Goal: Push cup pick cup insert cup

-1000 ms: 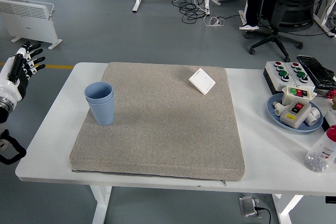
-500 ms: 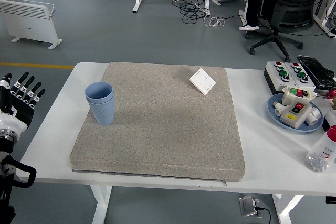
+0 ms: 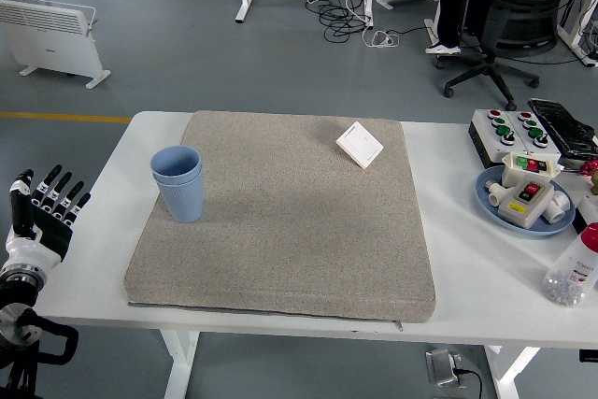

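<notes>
Head view: two nested blue cups (image 3: pixel 177 182) stand upright on the grey mat (image 3: pixel 290 231), left side. The left robot hand (image 3: pixel 45 217), fingers spread and empty, hangs off the desk's (image 3: pixel 467 287) left edge. Insertion appears complete; nothing remains to grasp.

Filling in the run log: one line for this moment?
left hand: open, off table's left edge | right hand: not in view | blue cups: nested, upright on grey mat | untouched

High head view over table (image 3: pixel 448 277)
</notes>
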You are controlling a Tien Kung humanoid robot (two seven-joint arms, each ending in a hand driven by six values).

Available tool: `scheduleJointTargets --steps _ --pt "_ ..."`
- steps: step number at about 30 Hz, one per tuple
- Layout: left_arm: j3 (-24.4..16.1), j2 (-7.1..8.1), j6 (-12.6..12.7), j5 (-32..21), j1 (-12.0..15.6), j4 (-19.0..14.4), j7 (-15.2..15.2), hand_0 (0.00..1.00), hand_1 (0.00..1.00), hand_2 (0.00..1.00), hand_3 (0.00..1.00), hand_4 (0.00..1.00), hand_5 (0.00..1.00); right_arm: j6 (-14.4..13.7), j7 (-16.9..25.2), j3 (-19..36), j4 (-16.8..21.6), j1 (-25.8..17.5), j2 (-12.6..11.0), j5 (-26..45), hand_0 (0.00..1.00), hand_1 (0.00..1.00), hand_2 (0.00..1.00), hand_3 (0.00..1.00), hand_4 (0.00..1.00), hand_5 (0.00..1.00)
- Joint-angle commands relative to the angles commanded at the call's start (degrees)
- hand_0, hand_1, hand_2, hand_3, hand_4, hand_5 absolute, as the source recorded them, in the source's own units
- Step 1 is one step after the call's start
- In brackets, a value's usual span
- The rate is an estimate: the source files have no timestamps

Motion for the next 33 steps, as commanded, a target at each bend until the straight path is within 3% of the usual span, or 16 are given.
scheduleJointTargets --steps 20,33 --pt "-1.5 0.00 1.0 0.8 2.9 -0.9 -1.2 0.814 0.834 0.882 0.810 0.568 0.998 -0.1 -0.4 -1.0 0.0 -0.1 -0.2 -0.8 0.777 0.686 0.709 0.578 0.141 0.509" --pt "-1.9 0.00 1.5 0.7 2.9 -0.7 -1.7 0.815 0.834 0.882 0.812 0.569 0.998 -0.1 -0.6 -0.8 0.0 -0.3 -0.2 -1.1 0.777 0.685 0.708 0.578 0.140 0.508"
